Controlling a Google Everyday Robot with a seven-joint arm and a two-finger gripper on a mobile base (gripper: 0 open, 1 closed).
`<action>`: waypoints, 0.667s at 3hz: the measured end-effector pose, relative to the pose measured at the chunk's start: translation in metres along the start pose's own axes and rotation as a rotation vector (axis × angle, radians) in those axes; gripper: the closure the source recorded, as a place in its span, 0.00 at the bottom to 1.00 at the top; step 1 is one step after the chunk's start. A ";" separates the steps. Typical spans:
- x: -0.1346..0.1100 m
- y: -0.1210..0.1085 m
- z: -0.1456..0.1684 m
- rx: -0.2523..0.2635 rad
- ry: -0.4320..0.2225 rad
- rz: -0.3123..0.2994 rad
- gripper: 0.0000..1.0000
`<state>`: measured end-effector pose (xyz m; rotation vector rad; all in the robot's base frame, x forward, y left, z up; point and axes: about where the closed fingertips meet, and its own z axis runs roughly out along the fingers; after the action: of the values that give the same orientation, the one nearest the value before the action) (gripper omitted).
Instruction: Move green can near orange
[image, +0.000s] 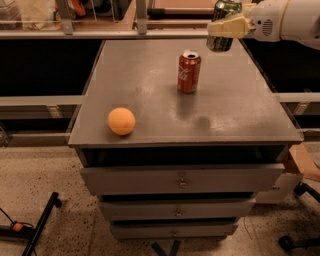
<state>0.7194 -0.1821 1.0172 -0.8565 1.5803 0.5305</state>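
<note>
The green can (223, 20) is dark green and hangs in the air above the far right part of the grey cabinet top (240, 105). My gripper (227, 27) comes in from the right on a white arm and is shut on the green can, its cream finger across the can's side. The orange (121, 121) lies near the front left corner of the top, far from the can. A red Coca-Cola can (189, 71) stands upright on the top between them, below and left of the gripper.
The cabinet has three drawers (182, 181) in front. A shelf rail (100, 34) with clutter runs behind it. A cardboard box (302, 162) sits at the right, a black stand leg (40, 222) and chair casters (287, 242) on the floor.
</note>
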 end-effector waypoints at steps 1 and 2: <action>0.000 0.000 0.000 0.000 0.000 0.000 1.00; -0.003 0.018 0.004 -0.060 -0.047 0.005 1.00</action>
<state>0.7084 -0.1669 1.0165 -0.8790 1.5309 0.5999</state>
